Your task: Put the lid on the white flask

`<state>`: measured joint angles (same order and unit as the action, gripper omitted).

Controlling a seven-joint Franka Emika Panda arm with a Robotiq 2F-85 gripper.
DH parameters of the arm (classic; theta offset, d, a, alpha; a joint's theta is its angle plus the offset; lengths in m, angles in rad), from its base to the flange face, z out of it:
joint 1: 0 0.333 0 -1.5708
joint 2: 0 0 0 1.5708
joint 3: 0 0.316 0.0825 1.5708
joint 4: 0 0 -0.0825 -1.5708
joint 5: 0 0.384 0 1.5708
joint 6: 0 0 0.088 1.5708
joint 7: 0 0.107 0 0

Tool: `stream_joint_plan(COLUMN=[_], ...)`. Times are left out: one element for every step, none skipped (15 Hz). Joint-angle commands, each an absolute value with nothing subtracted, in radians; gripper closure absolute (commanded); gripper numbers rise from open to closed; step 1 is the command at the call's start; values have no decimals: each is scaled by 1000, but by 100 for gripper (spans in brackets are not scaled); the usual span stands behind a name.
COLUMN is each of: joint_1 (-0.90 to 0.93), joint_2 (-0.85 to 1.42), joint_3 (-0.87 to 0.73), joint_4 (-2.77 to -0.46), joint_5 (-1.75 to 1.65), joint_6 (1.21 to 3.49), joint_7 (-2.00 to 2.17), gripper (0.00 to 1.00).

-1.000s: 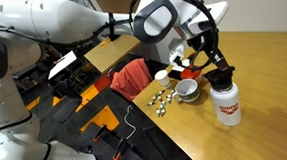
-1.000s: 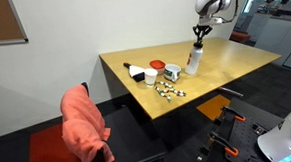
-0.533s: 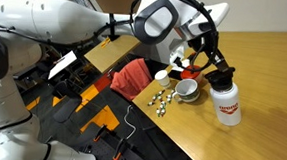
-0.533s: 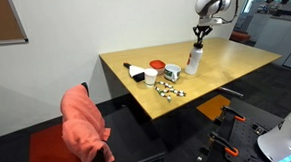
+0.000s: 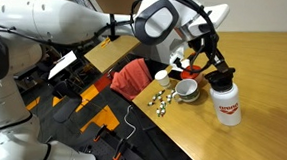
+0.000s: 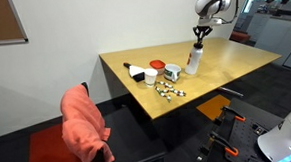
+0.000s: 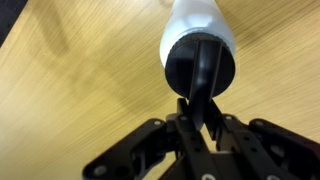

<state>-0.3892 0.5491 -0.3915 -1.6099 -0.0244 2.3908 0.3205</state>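
Wood-grain table [image 6: 235, 61], office or lab room. Reference for everything below = the white flask [image 5: 225, 105], standing upright on the table.

Gripper [image 7: 204, 62] is directly above the flask, tilted somewhat off its axis. Fingers are drawn narrow, nearly together, and closed on the near end of the lid's carry loop, the dark bar across the lid [image 7: 178, 68]. The lid sits on the flask's mouth and covers it rim to rim in the wrist view. Can't tell if it's fully seated.

My read: this is the seating step, close to the end of the task. The lid needs to stay square to the neck so it doesn't cock. The flask is tall and narrow, so any side load could tip it. Next move likely wants a release and a straight lift.

Just beside the flask: a white cup [image 5: 186, 89]. A bit further out: a scatter of small pieces [image 5: 162, 99] and a red item [image 6: 158, 65]. None of them touch the flask.

Well apart from the flask, past the table end: a red cloth [image 6: 85, 124] draped over a chair. Beyond that, a pale wall with a brown board [image 6: 2, 18] and a dark floor.
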Motion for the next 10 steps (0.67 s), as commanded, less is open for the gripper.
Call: stream_joint_plan(joint_1=[-379,-379,-379,-378,-378,-376,-374,-373,-370,-370], joint_2=[557,554,550,547,541,534,527,521,510,498], joint_3=[-398,-398,-398,-398,-397,-399,-400,-401,-403,-402], joint_4=[-1609,-1611,-1615,-1618,-1623,-1628,-1634,-1637,-1644,-1651], joint_5=[-27,-27,-26,-27,-26,-29,-31,-33,-36,-37], joint_6=[2400,2400,2400,2401,2399,2400,2401,2401,2402,2402], joint_7=[356,356,355,354,349,349,348,348,347,342], gripper=[54,53,47,40,32,25,17,10,1,0])
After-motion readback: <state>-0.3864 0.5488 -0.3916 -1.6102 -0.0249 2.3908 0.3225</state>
